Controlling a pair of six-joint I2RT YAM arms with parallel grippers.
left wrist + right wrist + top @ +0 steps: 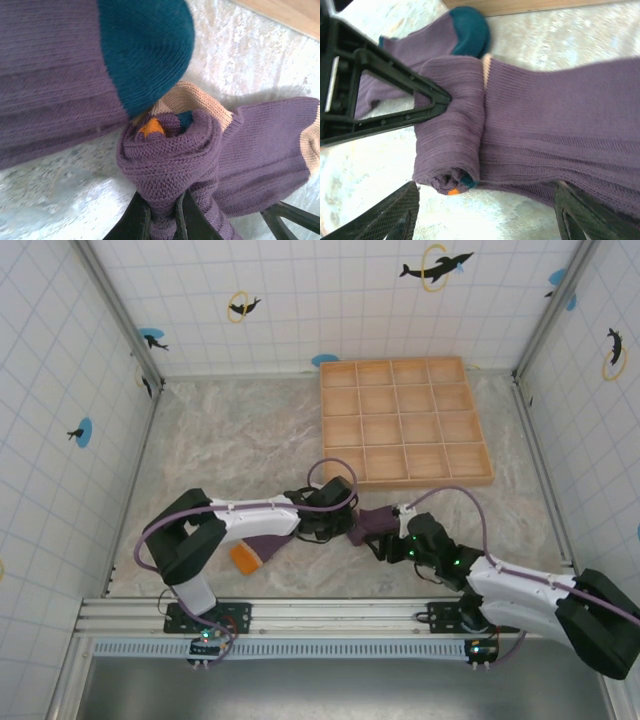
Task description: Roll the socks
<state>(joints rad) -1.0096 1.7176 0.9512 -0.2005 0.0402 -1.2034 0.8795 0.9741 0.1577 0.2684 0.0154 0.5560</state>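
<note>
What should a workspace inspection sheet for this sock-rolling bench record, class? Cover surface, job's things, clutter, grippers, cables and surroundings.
Surface: marbled tabletop, socks lying near the arms.
Job's things: purple socks, partly rolled into a sock roll; teal toe and tan band showing.
Clutter: wooden grid tray at the back, just right of centre.
Grippers: left gripper shut on the sock roll; right gripper open over the socks.
Cables: purple cables loop above each arm.
Surroundings: tiled walls with dolphin stickers.

The left pincer (164,206) is pinched closed while the right pincer (487,210) gapes wide, arms angled inward.
</note>
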